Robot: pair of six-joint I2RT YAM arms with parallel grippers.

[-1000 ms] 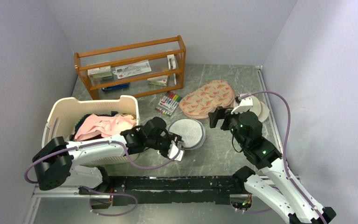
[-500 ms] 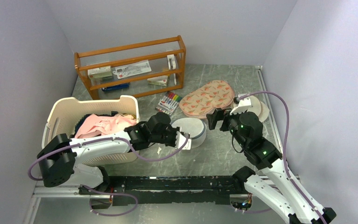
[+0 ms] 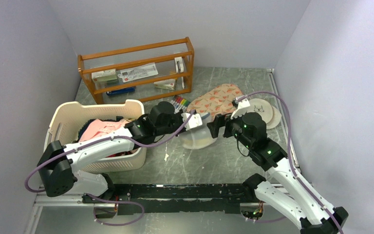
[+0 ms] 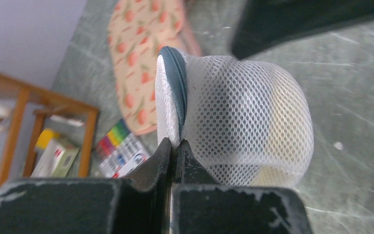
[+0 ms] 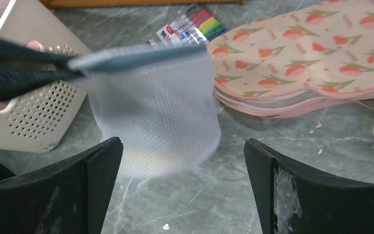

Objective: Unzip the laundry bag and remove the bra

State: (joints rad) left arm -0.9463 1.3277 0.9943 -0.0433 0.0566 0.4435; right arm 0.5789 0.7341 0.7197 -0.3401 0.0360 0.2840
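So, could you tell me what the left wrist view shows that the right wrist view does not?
Only the left wrist view shows a box in the wooden rack and a pale yellow shape through the mesh, probably the bra. Only the right wrist view shows the cream basket and the open right gripper. Both show the laundry bag pinched at its grey zipper rim by the left gripper, the marker pack and the salmon pads.
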